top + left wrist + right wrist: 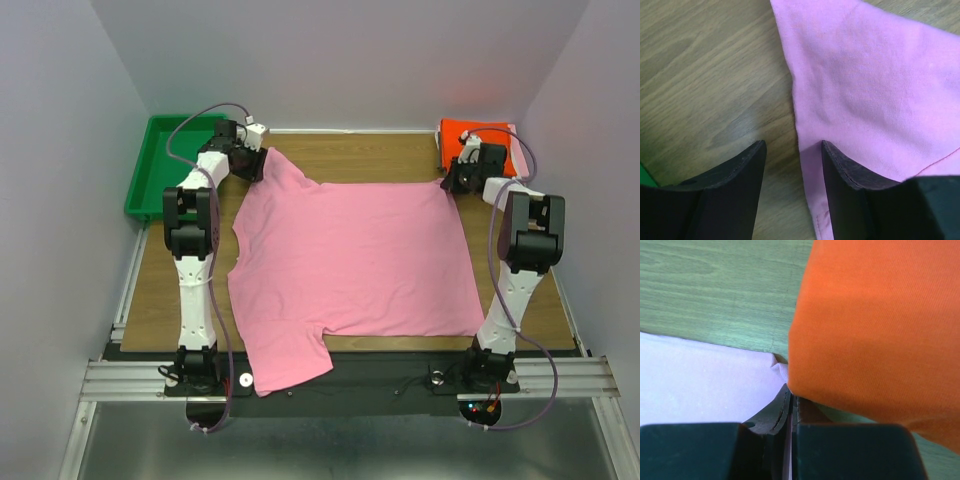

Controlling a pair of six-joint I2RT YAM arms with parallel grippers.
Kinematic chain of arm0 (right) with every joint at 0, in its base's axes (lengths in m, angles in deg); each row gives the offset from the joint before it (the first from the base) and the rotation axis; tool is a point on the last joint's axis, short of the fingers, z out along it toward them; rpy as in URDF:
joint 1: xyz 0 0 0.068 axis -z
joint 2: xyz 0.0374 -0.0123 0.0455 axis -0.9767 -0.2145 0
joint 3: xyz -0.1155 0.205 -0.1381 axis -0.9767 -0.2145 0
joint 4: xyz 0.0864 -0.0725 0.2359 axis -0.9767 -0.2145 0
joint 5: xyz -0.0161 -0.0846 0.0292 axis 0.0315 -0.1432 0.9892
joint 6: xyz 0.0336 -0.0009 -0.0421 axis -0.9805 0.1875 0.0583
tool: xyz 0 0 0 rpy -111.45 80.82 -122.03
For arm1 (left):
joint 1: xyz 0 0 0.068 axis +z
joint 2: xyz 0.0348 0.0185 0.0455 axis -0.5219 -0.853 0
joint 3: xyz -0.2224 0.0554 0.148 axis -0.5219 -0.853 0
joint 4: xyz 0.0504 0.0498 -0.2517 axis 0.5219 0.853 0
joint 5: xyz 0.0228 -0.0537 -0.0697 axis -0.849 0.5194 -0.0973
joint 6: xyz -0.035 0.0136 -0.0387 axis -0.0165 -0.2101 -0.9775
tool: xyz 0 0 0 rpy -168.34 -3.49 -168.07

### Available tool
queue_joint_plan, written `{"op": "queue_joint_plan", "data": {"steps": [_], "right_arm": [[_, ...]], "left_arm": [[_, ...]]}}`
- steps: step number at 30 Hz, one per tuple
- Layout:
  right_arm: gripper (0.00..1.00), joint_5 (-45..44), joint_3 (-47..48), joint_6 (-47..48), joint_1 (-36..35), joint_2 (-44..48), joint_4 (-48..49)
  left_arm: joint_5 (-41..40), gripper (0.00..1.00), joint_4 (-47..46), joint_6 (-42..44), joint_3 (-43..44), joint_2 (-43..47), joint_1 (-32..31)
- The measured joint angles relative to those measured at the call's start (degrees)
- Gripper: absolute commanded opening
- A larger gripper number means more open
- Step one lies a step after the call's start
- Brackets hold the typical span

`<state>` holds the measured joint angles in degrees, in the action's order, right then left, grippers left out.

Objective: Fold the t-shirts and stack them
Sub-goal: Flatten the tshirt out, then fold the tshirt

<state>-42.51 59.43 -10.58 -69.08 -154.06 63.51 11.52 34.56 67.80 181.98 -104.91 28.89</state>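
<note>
A large pink t-shirt (350, 260) lies spread flat on a wooden table (150, 300). The left gripper (792, 147) hovers with jaws partly apart. It straddles the sleeve edge, one finger over bare wood and one over pink cloth, seemingly lined up to pinch. The right gripper (790, 402) is clamped tight on a hem corner, apparently ready to lift it for a fold. An orange t-shirt (875, 325) sits just to its right.
</note>
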Motion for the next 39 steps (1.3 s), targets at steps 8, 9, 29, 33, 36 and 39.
{"op": "queue_joint_plan", "data": {"steps": [8, 9, 29, 33, 36, 39], "right_arm": [[0.01, 0.9, 0.0, -0.5, 0.0, 1.6, 0.0], [0.01, 0.9, 0.0, -0.6, 0.0, 1.7, 0.0], [0.01, 1.2, 0.0, -0.5, 0.0, 3.5, -0.5], [0.01, 1.2, 0.0, -0.5, 0.0, 3.5, -0.6], [0.01, 1.2, 0.0, -0.5, 0.0, 3.5, -0.6], [0.01, 1.2, 0.1, -0.5, 0.0, 3.5, -0.7]], "left_arm": [[1.6, 0.19, -0.5, -0.2, 3.1, -2.3, -0.4], [1.7, 0.12, -0.7, -0.4, 3.3, -2.4, -0.4], [4.2, 0.00, -4.9, -0.7, -4.3, 5.4, -0.6], [4.2, 0.00, -4.9, -0.8, -4.3, 5.4, -0.6], [4.2, 0.04, -4.9, -1.0, -3.8, 5.2, -0.6], [3.7, 0.22, -4.6, -1.3, -2.3, 4.7, -0.6]]}}
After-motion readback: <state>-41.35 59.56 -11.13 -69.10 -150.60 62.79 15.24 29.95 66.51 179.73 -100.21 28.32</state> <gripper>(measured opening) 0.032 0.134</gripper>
